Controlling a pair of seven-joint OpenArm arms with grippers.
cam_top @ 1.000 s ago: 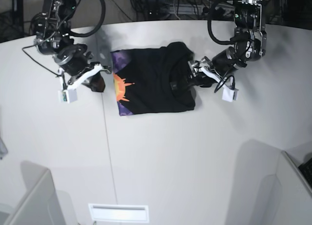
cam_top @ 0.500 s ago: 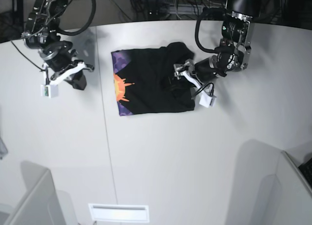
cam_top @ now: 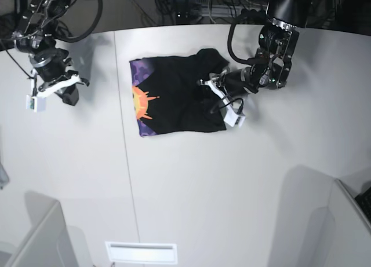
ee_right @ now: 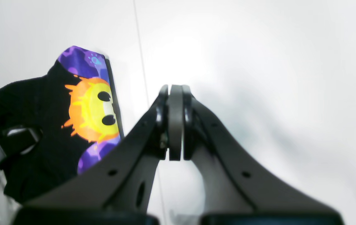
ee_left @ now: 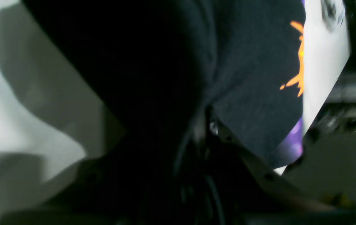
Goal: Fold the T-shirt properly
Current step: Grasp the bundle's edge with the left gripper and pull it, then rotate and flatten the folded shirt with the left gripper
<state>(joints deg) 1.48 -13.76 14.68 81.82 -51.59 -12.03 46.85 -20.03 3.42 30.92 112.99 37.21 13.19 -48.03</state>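
Observation:
The black T-shirt [cam_top: 174,99] lies folded in a rough rectangle on the white table [cam_top: 203,180], its orange sun and purple print along the left edge. My left gripper [cam_top: 208,97] is at the shirt's right side, shut on a bunch of black cloth. In the left wrist view the T-shirt [ee_left: 253,93] fills the frame and gathers into the left gripper [ee_left: 203,125]. My right gripper [cam_top: 69,93] hovers far left of the shirt, shut and holding nothing. The right wrist view shows the right gripper [ee_right: 175,122] with its fingers pressed together and the T-shirt [ee_right: 40,103] off to the left.
A seam line [cam_top: 124,145] runs down the table just left of the shirt. Grey partitions stand at the lower left [cam_top: 35,238] and lower right [cam_top: 324,220]. A white slot [cam_top: 141,252] sits at the front edge. Cables crowd the back.
My left gripper slid left onto the shirt's right side and closed on the cloth. The right arm drew away to the left and back. The shirt shifted slightly left.

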